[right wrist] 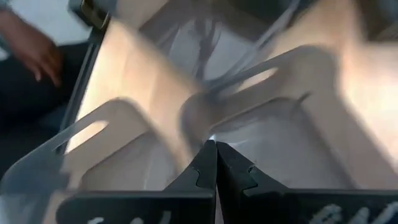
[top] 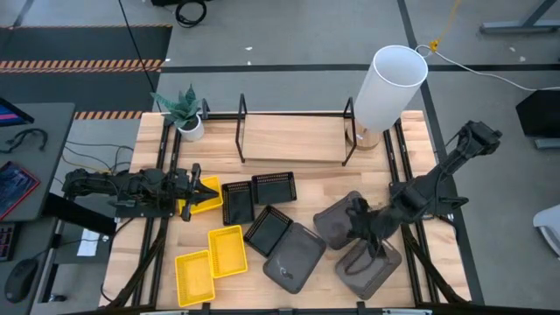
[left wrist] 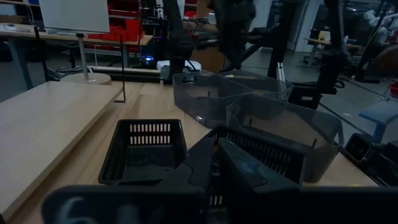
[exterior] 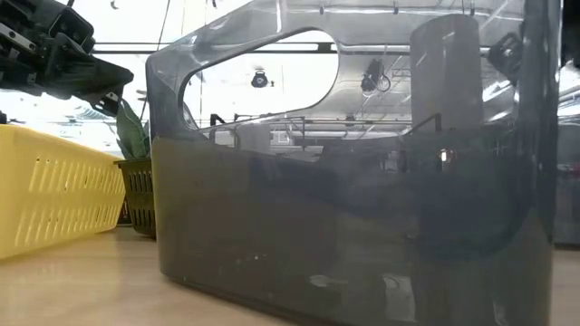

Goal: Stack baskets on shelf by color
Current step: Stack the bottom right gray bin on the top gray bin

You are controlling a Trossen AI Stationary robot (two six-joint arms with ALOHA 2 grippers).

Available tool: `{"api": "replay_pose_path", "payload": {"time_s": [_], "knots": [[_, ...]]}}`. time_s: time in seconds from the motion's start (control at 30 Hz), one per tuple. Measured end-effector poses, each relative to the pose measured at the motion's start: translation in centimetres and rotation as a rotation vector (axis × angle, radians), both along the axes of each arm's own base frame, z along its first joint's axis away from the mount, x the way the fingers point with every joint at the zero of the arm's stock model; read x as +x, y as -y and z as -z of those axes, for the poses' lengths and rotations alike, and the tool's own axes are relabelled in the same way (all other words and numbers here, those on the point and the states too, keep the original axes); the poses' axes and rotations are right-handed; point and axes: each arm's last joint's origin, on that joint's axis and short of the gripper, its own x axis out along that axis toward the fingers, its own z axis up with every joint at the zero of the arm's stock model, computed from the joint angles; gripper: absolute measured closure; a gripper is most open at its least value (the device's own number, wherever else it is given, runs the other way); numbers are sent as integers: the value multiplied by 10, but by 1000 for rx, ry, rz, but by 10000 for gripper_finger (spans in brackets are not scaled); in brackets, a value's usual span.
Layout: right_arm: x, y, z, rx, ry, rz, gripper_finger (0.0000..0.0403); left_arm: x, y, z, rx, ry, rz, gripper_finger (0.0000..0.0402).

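Three yellow baskets lie at the near left: one [top: 208,196] under my left gripper and two [top: 226,249] [top: 193,276] nearer the front. Three black perforated baskets [top: 237,201] [top: 274,187] [top: 268,230] lie in the middle. Three grey baskets [top: 295,255] [top: 337,220] [top: 367,269] lie at the near right. The shelf [top: 293,138] stands at the far side with nothing on it. My left gripper [top: 191,194] is shut, above the yellow basket. My right gripper [top: 360,220] is shut, over the grey baskets [right wrist: 267,143]. My right gripper's shut fingertips [right wrist: 208,152] point down at the inside of a grey basket, close to its rim [right wrist: 199,112]. The blurred view does not show whether they touch it. My left gripper touches nothing that I can see.
A white cylindrical lamp [top: 389,87] stands at the shelf's right end and a potted plant [top: 184,114] at its left end. A grey basket [exterior: 353,181] fills the low view close up. A person's hand [right wrist: 37,53] shows beyond the table's edge.
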Motion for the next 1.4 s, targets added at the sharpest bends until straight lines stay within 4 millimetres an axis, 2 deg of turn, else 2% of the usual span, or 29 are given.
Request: {"api": "replay_pose_path", "payload": {"time_s": [0.17,0.47,0.73,1.1,1.27,1.4], "knots": [[1,-33,-7,-8,-117,-115,400,0,0,0,0,0,-1,370],[-13,-84,-10,-61,-209,-381,399,0,0,0,0,0,0,373],[-15,-106,-2,-71,-383,-370,360,0,0,0,0,0,0,366],[-6,-147,1,-285,-521,-377,284,0,0,0,0,0,0,375],[-5,-157,12,-329,-562,-376,260,0,0,0,0,0,-1,368],[-4,-162,26,-342,-616,-382,258,0,0,0,0,0,0,366]]}}
